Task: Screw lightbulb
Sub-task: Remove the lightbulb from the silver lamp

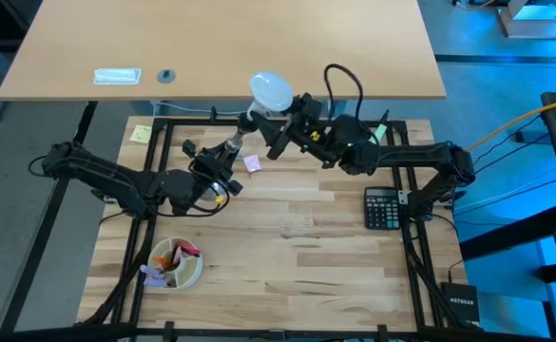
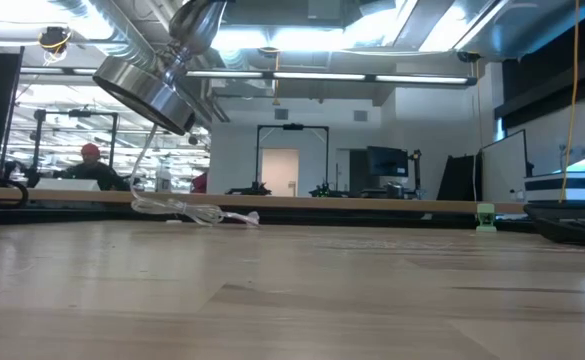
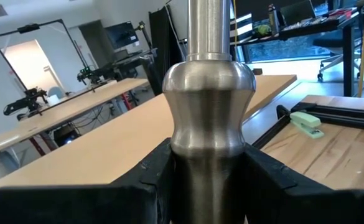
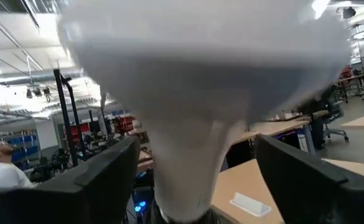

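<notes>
The white frosted lightbulb (image 1: 270,91) sits at the far middle of the table, above the table's far edge. Its narrow end meets the dark socket (image 4: 188,216) at the top of the silvery stand (image 1: 240,133). My left gripper (image 1: 222,163) is shut on the stand's stem. The stand's flared base (image 2: 148,90) hangs tilted in the air, and a clear cord (image 2: 194,212) trails from it onto the table. My right gripper (image 1: 279,122) is open, with one finger (image 4: 104,180) on each side of the bulb's neck (image 4: 191,162) and a gap showing on both sides. My left gripper pinches the stand's silvery stem at its narrow waist (image 3: 206,146) between the two fingers (image 3: 141,186), which lie across the stem. The stand is lifted clear of the table and tilted, with its socket end toward the table's far edge and the bulb on it.
A black calculator (image 1: 384,206) lies at the right. A bowl (image 1: 176,263) with small things stands at the near left. A yellow note (image 1: 140,133) and a pink note (image 1: 252,163) lie near the far edge, and a green stapler (image 3: 306,119) too. A second, lighter tabletop (image 1: 87,47) lies beyond.
</notes>
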